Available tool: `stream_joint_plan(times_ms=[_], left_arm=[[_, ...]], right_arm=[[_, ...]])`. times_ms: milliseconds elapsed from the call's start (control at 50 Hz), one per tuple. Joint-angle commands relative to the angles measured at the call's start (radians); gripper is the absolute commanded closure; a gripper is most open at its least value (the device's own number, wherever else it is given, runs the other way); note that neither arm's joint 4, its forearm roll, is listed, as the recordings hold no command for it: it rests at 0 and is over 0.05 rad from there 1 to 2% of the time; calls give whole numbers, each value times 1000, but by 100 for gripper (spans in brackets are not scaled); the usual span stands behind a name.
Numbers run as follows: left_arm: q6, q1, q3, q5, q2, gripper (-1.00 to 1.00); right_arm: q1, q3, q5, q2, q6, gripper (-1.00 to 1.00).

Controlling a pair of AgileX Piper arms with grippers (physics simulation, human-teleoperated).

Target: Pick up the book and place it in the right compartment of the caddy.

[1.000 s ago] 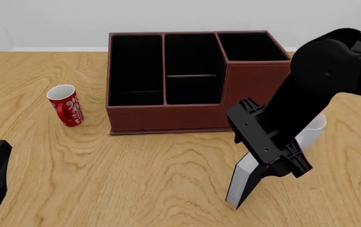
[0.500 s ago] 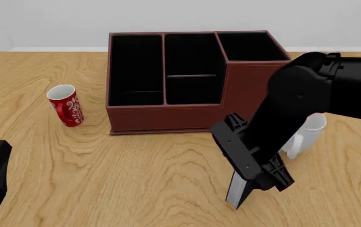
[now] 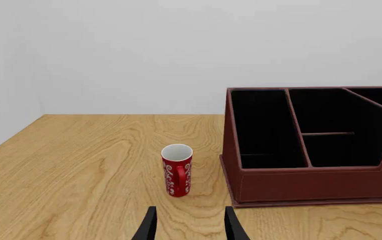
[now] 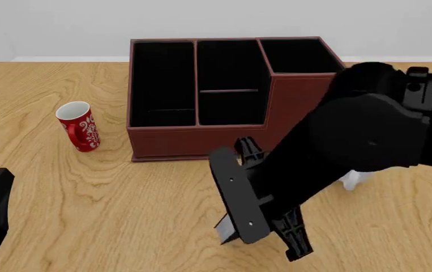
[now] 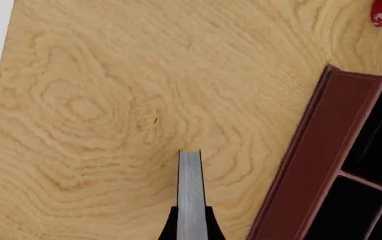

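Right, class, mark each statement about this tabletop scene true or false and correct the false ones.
1. The right gripper is shut on the book. True.
2. The book already stands inside the caddy. False: it is outside, in front of the caddy.
3. The red mug stands upright on the table, left of the caddy. True.
4. The left gripper holds the red mug. False: it is open and empty, apart from the mug.
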Motion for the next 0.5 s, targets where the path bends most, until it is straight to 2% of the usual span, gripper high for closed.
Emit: stream_joint_plan(times_ms=[20, 80, 100, 140, 160, 180, 200, 220, 260, 280, 300, 320, 360, 380, 400, 420, 440, 500], left_arm=[[0, 0, 0, 0, 0, -100], [0, 0, 0, 0, 0, -100], [0, 0, 0, 0, 0, -100], [0, 0, 0, 0, 0, -100], [0, 0, 0, 0, 0, -100], [0, 0, 0, 0, 0, -100], [0, 0, 0, 0, 0, -100], [0, 0, 0, 0, 0, -100], [0, 0, 0, 0, 0, -100], [0, 0, 0, 0, 0, -100], [0, 0, 0, 0, 0, -100], [0, 0, 0, 0, 0, -100], [0, 0, 0, 0, 0, -100], [0, 0, 0, 0, 0, -100], [0, 0, 0, 0, 0, -100], [0, 0, 0, 0, 0, -100], [0, 0, 0, 0, 0, -100], [0, 0, 0, 0, 0, -100]], right_arm=[[49, -117, 36, -21, 165, 100], [37, -142, 63, -25, 184, 100], [46, -166, 89, -25, 215, 100], [37, -188, 93, -25, 218, 100], [56, -227, 108, -24, 274, 100], [30, -231, 109, -21, 250, 100], [30, -231, 109, -21, 250, 100], [19, -279, 130, -2, 293, 100], [1, -290, 124, -1, 277, 100], [26, -318, 148, -5, 324, 100], [14, -337, 158, -5, 316, 100], [25, -387, 176, 0, 360, 100], [16, -385, 194, -1, 344, 100], [5, -441, 210, 19, 384, 100], [5, -442, 211, 20, 384, 100], [44, -455, 238, 6, 421, 100], [28, -503, 248, 27, 453, 100], [42, -488, 270, 10, 452, 100]])
